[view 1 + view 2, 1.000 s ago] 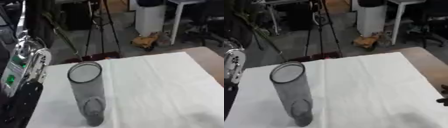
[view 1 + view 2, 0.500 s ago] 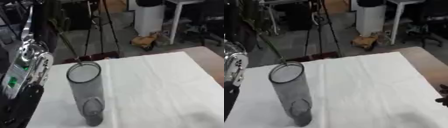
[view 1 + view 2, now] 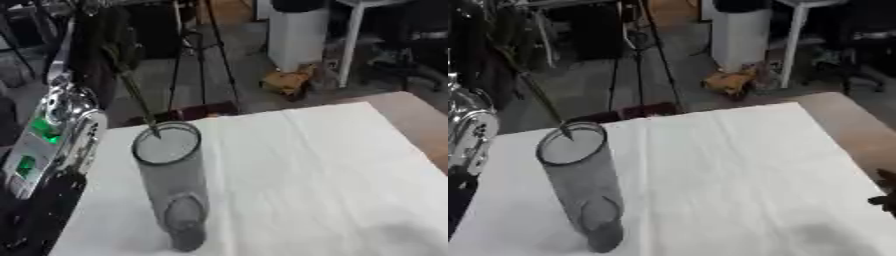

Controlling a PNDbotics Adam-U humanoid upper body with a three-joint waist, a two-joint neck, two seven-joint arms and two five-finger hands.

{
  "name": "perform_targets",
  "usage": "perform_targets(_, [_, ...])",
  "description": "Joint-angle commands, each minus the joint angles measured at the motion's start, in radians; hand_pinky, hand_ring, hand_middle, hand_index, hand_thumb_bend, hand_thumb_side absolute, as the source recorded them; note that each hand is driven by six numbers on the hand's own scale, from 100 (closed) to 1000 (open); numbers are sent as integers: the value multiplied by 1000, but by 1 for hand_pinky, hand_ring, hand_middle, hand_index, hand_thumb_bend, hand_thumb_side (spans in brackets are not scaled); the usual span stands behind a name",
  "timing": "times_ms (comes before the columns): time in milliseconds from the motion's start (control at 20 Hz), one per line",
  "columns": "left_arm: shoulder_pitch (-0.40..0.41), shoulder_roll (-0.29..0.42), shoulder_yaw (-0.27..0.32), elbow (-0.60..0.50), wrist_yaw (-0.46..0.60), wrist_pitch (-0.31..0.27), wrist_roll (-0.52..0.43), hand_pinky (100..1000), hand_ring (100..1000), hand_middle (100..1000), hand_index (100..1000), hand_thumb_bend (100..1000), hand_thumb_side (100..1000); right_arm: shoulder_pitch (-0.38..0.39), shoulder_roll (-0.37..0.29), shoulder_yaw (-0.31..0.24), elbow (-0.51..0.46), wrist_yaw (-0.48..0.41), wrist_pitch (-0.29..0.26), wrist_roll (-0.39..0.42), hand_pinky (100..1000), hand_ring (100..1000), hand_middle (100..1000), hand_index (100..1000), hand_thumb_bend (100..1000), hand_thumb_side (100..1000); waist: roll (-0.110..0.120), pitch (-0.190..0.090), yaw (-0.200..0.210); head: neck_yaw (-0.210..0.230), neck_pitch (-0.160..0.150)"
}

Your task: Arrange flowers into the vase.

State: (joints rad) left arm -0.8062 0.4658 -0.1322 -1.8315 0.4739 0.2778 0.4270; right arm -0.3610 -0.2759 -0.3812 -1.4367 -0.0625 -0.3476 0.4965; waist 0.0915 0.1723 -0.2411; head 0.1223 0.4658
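— What's around the vase?
— The white cloth (image 3: 289,165) lies under it. My left arm (image 3: 48,145) rises just left of the vase (image 3: 171,180), which stands upright.
— And the flower?
— Its stem (image 3: 136,95) slants down, tip at the vase's mouth.
— Your hands?
— The left isn't visible. The right hand (image 3: 885,192) barely shows, far right of the vase; I can't tell its fingers.

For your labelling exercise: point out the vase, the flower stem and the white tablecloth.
vase (image 3: 175,200), left eye view, on its grey glass wall.
flower stem (image 3: 138,97), left eye view, on the thin green stalk above the vase's mouth.
white tablecloth (image 3: 315,170), left eye view, on a bare patch.
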Motion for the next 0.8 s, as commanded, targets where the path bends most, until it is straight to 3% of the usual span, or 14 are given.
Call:
perform_targets(50, [-9,35,-5,-1,-5,8,-8,100,100,100,130,446,738,-10,-21,-1,-17,-3,-1,1,661,965,388,707,466,551,-9,-24,0,-1,2])
perform_targets(450, [-11,37,-7,0,-6,9,-15,100,100,100,134,403,750,-10,-21,-1,-18,-3,1,3,662,965,388,707,467,552,-8,-25,0,-4,0])
perform_targets(800, [-41,62,21,-3,-25,-10,5,100,100,100,134,425,691,-10,-20,-2,-18,-3,1,3,661,965,388,707,467,554,-9,-28,1,-4,0])
